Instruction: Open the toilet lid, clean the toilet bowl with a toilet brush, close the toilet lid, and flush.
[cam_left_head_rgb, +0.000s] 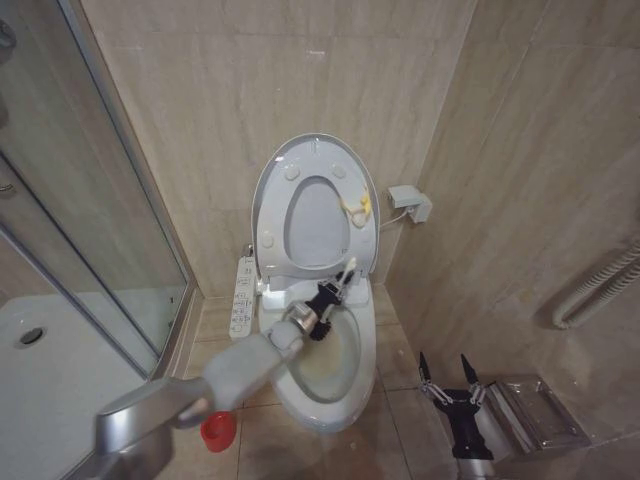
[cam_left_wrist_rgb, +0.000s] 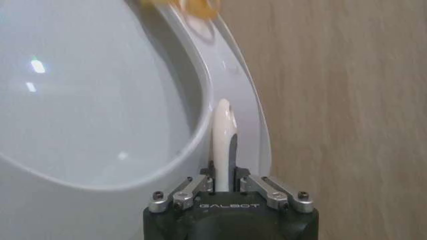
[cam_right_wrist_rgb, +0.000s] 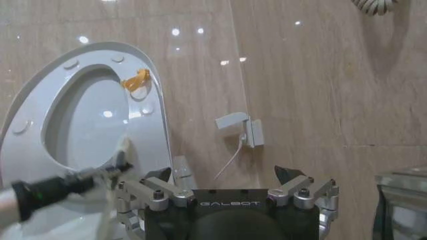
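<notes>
You see the toilet lid (cam_left_head_rgb: 268, 200) standing upright against the wall. Your left gripper (cam_left_head_rgb: 328, 300) is clamped on the toilet brush (cam_left_head_rgb: 343, 275) over the toilet bowl (cam_left_head_rgb: 352, 375). At 4 o'clock of the bowl, your right gripper (cam_left_head_rgb: 452, 382) waits with fingers wide.

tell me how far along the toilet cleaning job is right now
Done: the toilet lid stands raised against the wall. In hand: the left tool is shut on the toilet brush, handle pointing up, over the stained toilet bowl. The right tool waits open beside the toilet. Left: finishing the scrub, closing the lid, flushing.
</notes>
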